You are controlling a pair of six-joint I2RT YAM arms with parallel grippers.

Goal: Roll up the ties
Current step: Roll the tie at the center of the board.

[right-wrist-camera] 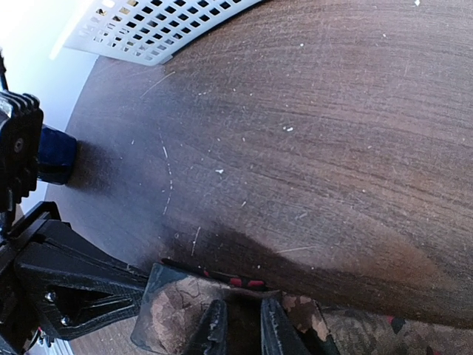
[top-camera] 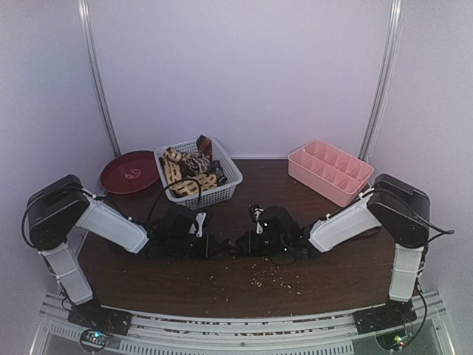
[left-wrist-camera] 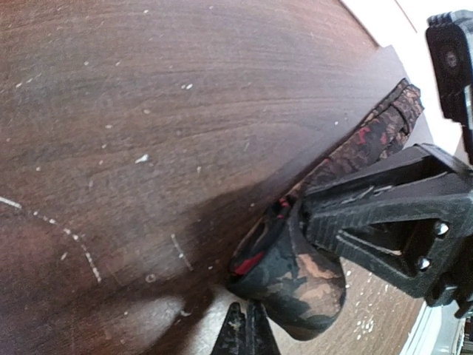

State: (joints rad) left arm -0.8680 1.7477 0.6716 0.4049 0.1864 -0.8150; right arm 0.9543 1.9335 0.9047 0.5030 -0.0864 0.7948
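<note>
Currently, one dark tie [left-wrist-camera: 299, 285] with brown and red patches lies on the table [top-camera: 332, 259] just in front of the white basket [top-camera: 235, 176], with one end rolled into a short coil. The right gripper [right-wrist-camera: 242, 329] has its fingers set narrow, with tie fabric between them. The left gripper [left-wrist-camera: 245, 333] has its fingers drawn almost together, tips against the coil; whether they pinch fabric cannot be determined. More ties [top-camera: 188, 171] are heaped inside the basket.
</note>
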